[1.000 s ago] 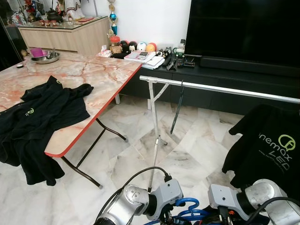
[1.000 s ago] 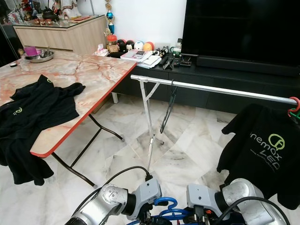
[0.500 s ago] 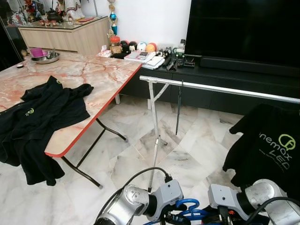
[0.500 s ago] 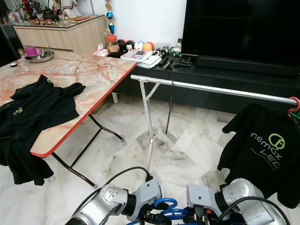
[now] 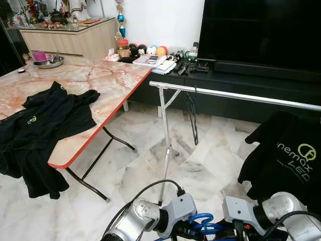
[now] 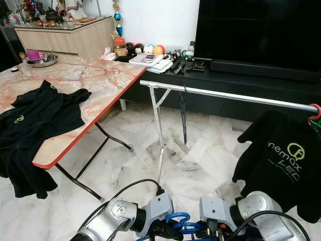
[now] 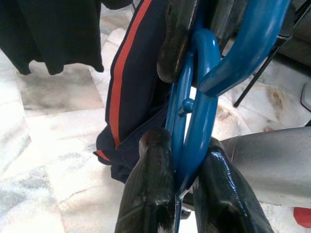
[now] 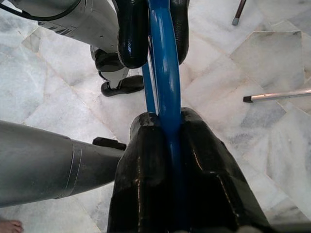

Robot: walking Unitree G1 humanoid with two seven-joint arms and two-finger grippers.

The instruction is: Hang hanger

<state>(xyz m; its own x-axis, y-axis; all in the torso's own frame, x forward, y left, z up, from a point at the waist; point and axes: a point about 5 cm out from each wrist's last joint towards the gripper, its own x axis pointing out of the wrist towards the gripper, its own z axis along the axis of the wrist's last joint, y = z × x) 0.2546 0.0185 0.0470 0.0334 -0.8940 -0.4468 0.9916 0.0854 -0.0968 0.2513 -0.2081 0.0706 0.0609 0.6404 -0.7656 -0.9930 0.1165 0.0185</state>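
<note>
Left gripper (image 7: 182, 145): fingers clamped on blue hanger (image 7: 194, 111).
Right gripper (image 8: 167, 131): pinching the same hanger.
Rail (image 5: 235, 95): 1 black hanger (image 5: 192, 118) hanging.

A marble table (image 5: 108, 80) with a red edge carried a black shirt (image 5: 45, 125) draped over its near side and a metal bowl (image 5: 47, 61) at its far end. The table and a rail (image 5: 235, 94) stood on a marble floor (image 5: 135, 165).

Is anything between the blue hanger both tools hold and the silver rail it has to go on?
Nothing visible blocks it. The blue hanger sits low in the left tool and right tool; open floor leads to the rail, with bare rod between the black hanger and the black shirt.
</note>
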